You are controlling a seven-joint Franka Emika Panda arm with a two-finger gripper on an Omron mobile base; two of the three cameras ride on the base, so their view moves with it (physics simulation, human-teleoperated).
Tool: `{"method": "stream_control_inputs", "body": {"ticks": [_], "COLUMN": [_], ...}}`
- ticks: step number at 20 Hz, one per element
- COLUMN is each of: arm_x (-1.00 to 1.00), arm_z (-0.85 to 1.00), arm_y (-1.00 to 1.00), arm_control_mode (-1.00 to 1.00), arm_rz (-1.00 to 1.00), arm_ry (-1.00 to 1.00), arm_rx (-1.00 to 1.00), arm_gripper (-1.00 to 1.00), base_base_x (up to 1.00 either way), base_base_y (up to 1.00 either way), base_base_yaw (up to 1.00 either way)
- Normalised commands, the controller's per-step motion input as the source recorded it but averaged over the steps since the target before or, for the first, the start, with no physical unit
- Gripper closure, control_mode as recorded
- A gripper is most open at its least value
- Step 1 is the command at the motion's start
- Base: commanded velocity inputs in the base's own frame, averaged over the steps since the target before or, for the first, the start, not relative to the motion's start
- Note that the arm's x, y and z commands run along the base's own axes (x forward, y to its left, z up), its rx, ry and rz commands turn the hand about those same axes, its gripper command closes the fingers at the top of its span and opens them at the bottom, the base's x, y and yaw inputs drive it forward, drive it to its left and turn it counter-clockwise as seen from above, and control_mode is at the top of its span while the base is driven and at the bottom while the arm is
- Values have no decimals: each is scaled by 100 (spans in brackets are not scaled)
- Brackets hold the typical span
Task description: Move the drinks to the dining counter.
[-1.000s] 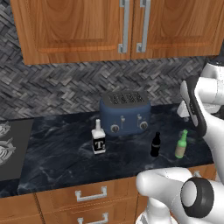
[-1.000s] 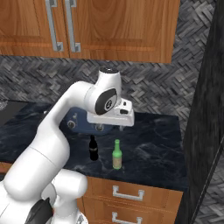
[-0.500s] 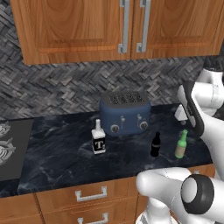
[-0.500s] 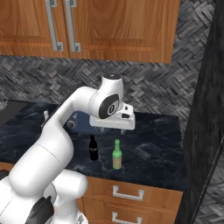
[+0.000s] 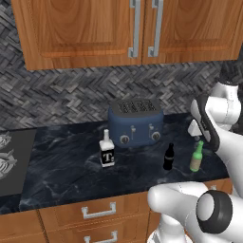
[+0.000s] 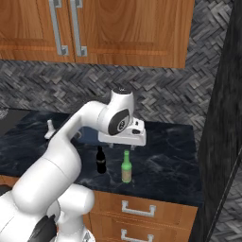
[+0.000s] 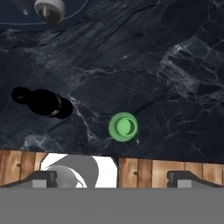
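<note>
Green bottle (image 7: 123, 127) — straight below wide-open gripper (image 6: 121, 146), untouched

White "T", apparently, on the clear bottle's (image 5: 107, 153) label

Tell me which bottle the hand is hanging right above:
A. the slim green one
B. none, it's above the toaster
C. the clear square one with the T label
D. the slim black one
A: in the hand view the green bottle sits nearly centred between the open jaws, seen cap-on, and the right base view shows the hand directly above it.
</note>
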Motion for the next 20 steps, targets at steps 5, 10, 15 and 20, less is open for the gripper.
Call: {"method": "stream_control_inputs", "body": {"ticks": [5,10,15,20], "arm_x": [9,10,4,3], "arm_z": [-24,-18,-15,-18], "arm_y": [-5,-11,-7,0], "arm_control_mode": [-100,-100,-100,-100], "arm_rz": [0,0,0,0], "arm_ry": [0,0,1,1], "arm_rx": [0,0,0,0], "arm_gripper": [-100,-100,-100,-100], "base_base_x": [0,0,0,0], "base_base_y": [0,0,0,0], "base_base_yaw": [0,0,0,0]}}
